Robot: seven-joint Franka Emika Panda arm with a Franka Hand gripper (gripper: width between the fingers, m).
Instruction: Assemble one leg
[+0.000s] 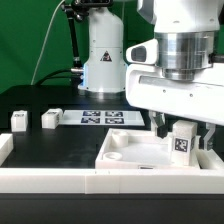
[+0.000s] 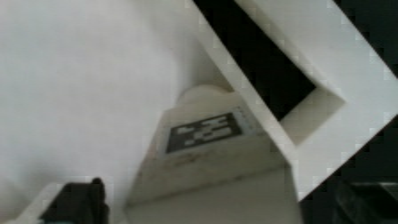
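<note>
A white leg [image 1: 183, 145] with a black-and-white tag stands upright on the right-hand corner of the large flat white panel [image 1: 135, 158]. My gripper [image 1: 183, 130] is straight above it, with a dark finger on each side of the leg's top. In the wrist view the leg [image 2: 210, 135] runs up between my fingers, and a strip of panel shows between the left finger [image 2: 75, 202] and the leg. The jaws stand open around the leg. Two more legs [image 1: 18, 121] [image 1: 50, 119] lie on the black table at the exterior view's left.
The marker board [image 1: 100, 118] lies behind the panel. A white rim [image 1: 90, 182] runs along the table's front, with a raised piece at the left [image 1: 5, 148]. The robot's base [image 1: 103, 60] stands at the back.
</note>
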